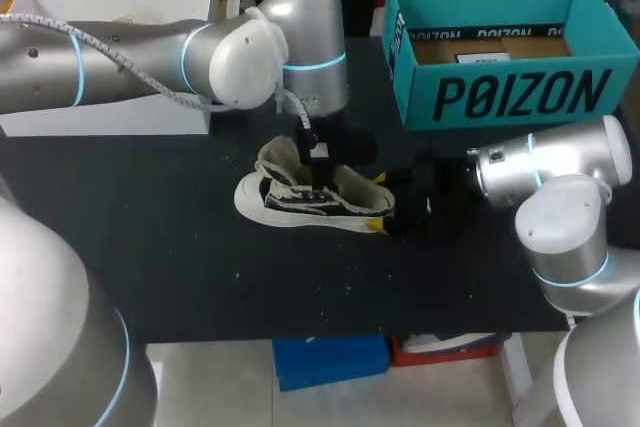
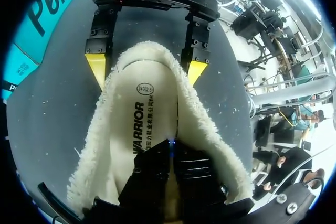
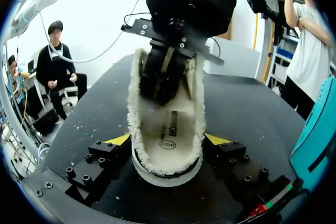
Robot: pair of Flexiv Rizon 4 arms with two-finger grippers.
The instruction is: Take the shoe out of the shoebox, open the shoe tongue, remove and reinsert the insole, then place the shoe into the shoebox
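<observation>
a black and white shoe (image 1: 300,199) with fleece lining lies on its sole at the middle of a black table (image 1: 150,247), well apart from the open teal shoebox (image 1: 500,97) at the far right. the right gripper (image 3: 167,140) clamps the heel from 2 sides, with 1 yellow tip against each wall. the left gripper (image 2: 170,148) reaches down into the shoe's opening, its 2 black fingers (image 2: 149,177) pressed together with the tips on the white insole (image 2: 144,114). whether they pinch any of it cannot be told. the step in hand looks like working the insole. to do it well, the heel clamp should hold firm and low while the left gripper catches an insole edge and lifts slowly along the shoe's length, without snagging the fleece lining.
</observation>
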